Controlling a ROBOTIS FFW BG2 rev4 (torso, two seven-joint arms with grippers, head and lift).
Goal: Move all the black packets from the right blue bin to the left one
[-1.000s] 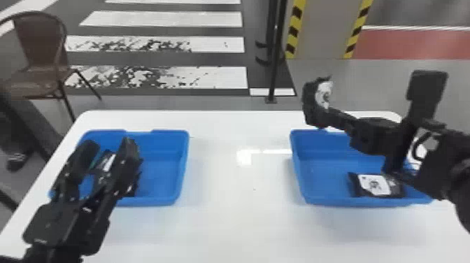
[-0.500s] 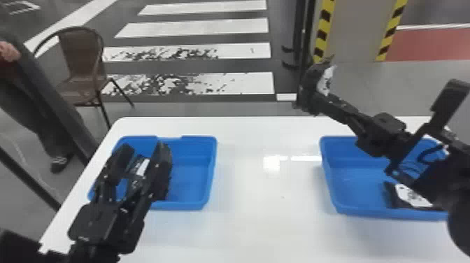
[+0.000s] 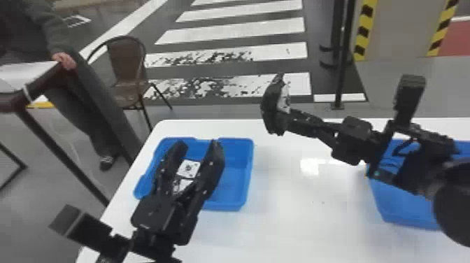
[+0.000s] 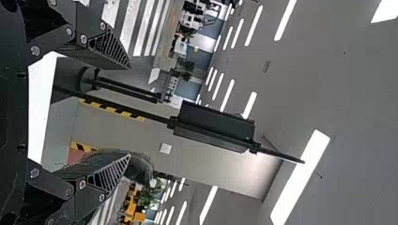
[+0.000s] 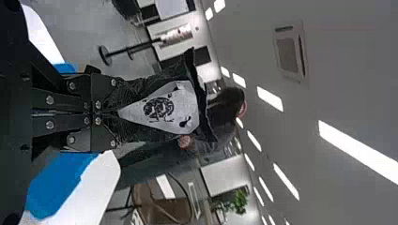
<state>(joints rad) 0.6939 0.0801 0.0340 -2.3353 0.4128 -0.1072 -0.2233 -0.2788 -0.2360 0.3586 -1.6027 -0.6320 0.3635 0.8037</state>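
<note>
The job looks partly done: in the left blue bin, white labels on dark packaging show, so at least one black packet seems to be delivered, though I cannot tell how many lie there. The left hand is above that bin, fingers spread wide and with nothing between them. Further right, the right hand is closed on a black packet, up over the far side of the surface between the bins; this one has yet to be set down. The right blue bin sits partly behind the arm, and whether packets remain in it I cannot tell. The surface is white and glossy, with a bright reflection near its middle. Beyond it, from the left, are a dark-edged table, a brown chair, white crossing stripes and a black post.
</note>
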